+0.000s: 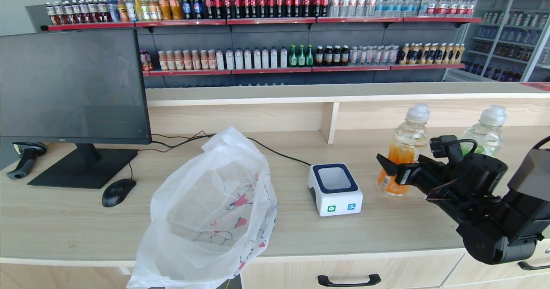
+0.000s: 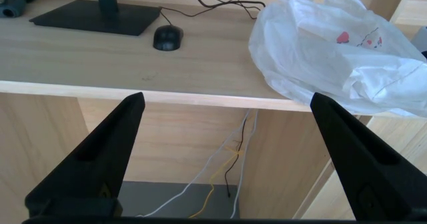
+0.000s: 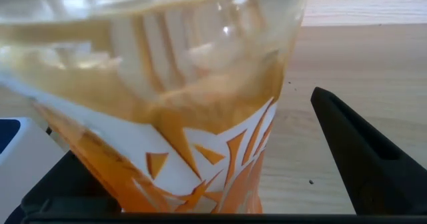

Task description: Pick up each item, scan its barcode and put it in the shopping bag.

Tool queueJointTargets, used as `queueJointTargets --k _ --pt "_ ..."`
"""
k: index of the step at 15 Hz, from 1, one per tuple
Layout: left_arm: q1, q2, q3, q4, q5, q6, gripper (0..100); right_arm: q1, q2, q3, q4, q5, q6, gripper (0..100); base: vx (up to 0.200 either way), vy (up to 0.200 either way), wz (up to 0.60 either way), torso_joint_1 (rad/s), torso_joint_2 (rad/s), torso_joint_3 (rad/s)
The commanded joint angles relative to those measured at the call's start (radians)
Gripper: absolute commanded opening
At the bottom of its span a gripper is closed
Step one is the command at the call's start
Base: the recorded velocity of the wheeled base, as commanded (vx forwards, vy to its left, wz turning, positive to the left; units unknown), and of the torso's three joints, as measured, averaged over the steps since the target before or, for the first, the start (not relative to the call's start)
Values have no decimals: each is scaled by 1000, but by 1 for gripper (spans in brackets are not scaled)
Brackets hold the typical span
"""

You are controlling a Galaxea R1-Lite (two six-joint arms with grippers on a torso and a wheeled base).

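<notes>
Nearest, the left claw [image 2: 227,101] hangs spread wide in front of the tabletop's [image 2: 80,57] front edge. On the tabletop the white shopping bag [image 1: 215,211] slumps open at the near edge, with the scanner box [image 1: 334,189] at its 3 o'clock. At the scanner's 3 o'clock the right claw [image 1: 393,165] gapes wide around the upright orange-labelled bottle [image 1: 401,151], one finger standing clear of it. A green-labelled bottle [image 1: 483,132] stands at that bottle's 2 o'clock.

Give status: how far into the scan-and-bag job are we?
Done: nothing that shows; the shopping bag looks empty. In hand: the right gripper sits open around the orange bottle, which stands on the counter. To do: grip it, scan it at the scanner, bag it, then the clear bottle. The left gripper hangs open, holding nothing.
</notes>
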Motion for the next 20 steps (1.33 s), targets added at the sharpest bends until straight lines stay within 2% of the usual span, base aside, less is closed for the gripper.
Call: queueJointTargets --k 1,11,12,20 --pt "0 0 0 0 0 0 100 -1 7 -7 -1 0 0 100 0 0 0 0 0 0" --pt "0 0 0 0 2 0 100 -10 9 -23 -1 0 1 100 0 0 0 0 0 0" --pt "0 0 0 0 0 0 100 -10 9 -21 -1 0 3 0 0 0 0 0 0 0" --pt "0 0 0 0 0 0 100 -18 -16 -9 -1 0 6 0 0 0 0 0 0 0"
